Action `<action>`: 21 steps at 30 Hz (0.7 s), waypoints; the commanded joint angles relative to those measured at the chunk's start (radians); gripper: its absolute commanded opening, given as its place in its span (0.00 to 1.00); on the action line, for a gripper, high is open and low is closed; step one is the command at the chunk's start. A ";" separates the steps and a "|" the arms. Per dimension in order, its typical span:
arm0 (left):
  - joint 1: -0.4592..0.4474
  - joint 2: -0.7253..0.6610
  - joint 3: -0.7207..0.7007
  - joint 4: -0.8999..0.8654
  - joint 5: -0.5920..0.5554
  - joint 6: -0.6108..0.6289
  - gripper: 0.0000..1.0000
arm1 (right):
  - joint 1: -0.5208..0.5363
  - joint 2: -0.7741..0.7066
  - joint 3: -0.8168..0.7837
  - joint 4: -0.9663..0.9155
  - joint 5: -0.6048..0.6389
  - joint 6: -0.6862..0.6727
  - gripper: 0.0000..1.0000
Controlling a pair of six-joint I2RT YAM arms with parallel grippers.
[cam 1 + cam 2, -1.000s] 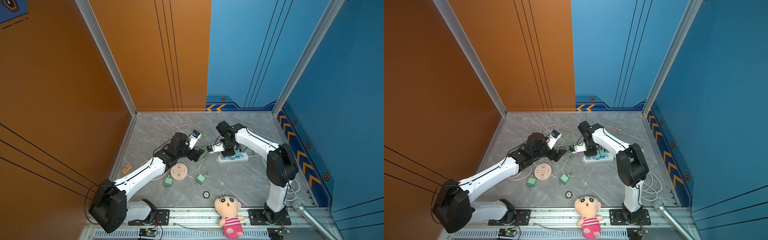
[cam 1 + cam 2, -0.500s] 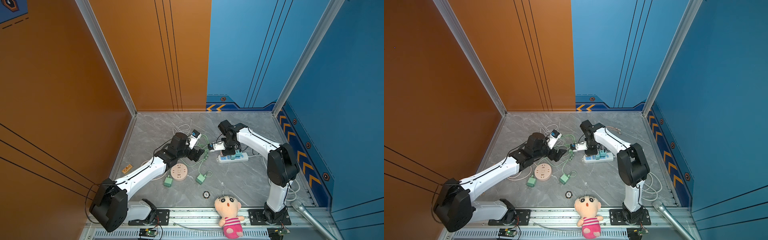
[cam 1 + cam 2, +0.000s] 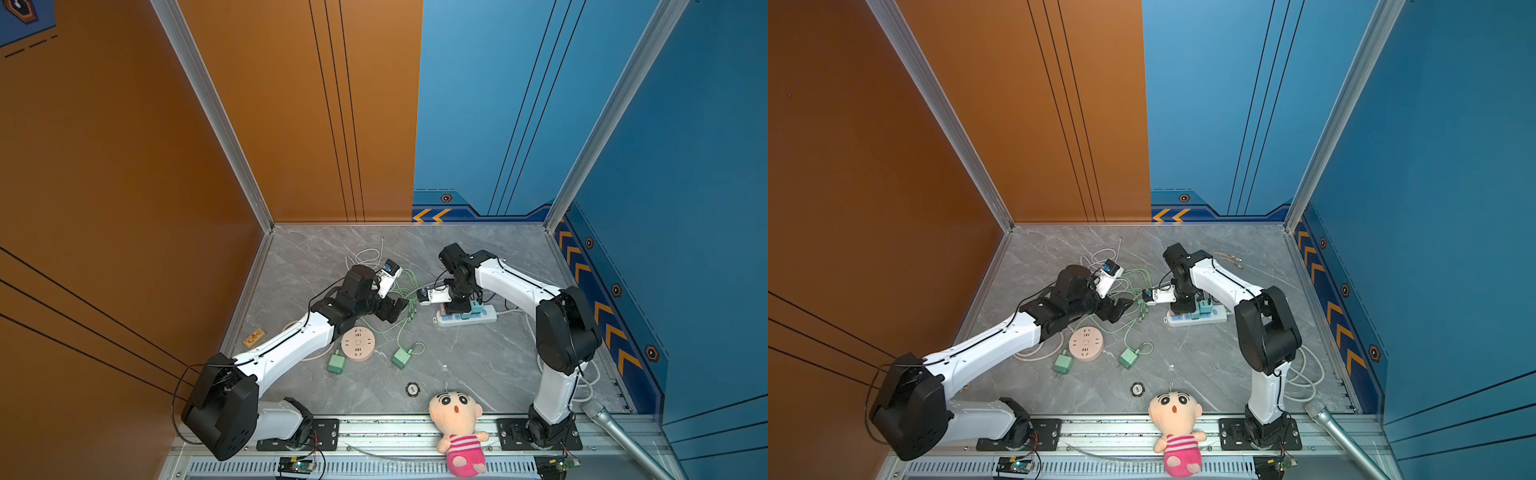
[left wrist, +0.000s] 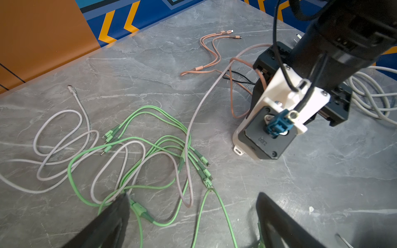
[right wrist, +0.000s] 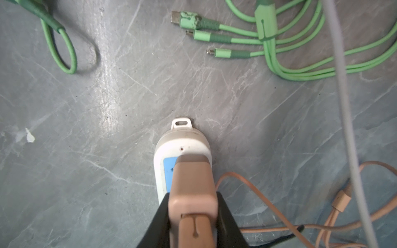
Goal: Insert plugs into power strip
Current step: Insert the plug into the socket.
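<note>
A dusty pink-brown plug (image 5: 192,189) sits between the black fingers (image 5: 225,214) of my right gripper (image 5: 193,216), which is shut on it. The plug stands over a blue socket at the rounded end of the white power strip (image 5: 182,143), and its prongs are hidden. In both top views the right gripper (image 3: 456,308) points down at the strip (image 3: 488,318) (image 3: 1219,318), beside two teal plugs (image 3: 476,309) standing in it. Two green plugs (image 3: 336,363) (image 3: 400,358) lie loose on the floor. My left gripper (image 3: 395,309) (image 4: 193,225) hangs open over green cables, holding nothing.
A round pink socket block (image 3: 358,344) lies by the left forearm. Green, white and pink cables (image 4: 150,139) tangle between the arms. A small black puck (image 3: 412,389), a plush doll (image 3: 457,419), a microphone (image 3: 615,432) and a coiled white cord (image 3: 590,374) lie near the front.
</note>
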 commanded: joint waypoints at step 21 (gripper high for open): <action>0.011 0.018 0.022 -0.003 0.028 -0.023 0.92 | -0.044 0.073 -0.077 0.030 0.054 0.040 0.00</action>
